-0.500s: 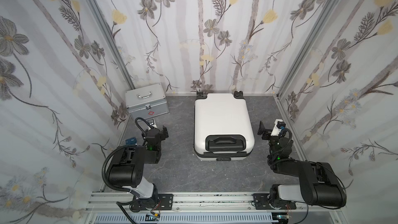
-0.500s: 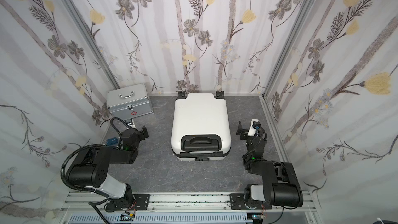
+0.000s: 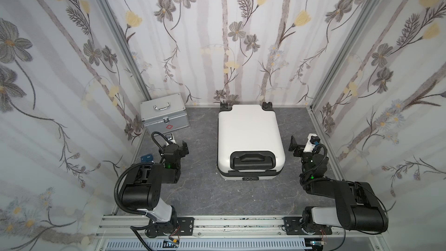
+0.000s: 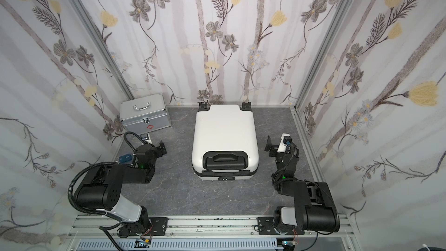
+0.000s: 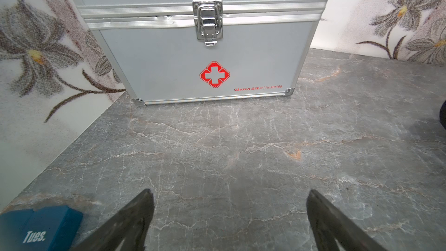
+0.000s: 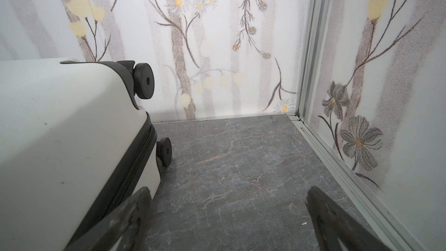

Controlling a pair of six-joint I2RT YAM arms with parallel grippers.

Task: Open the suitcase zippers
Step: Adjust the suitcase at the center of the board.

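Suitcase is found lying flat at the middle of the surface, wheels at the far edge, handle panel toward the near edge. No shift is noted against half a second earlier: case and arms are placed as before. The zippers are seen closed along the side seam. The left tool is spread wide and empty, faced at the silver case. The right tool is likewise wide and empty, just beside the white shell. The task is judged not yet begun.
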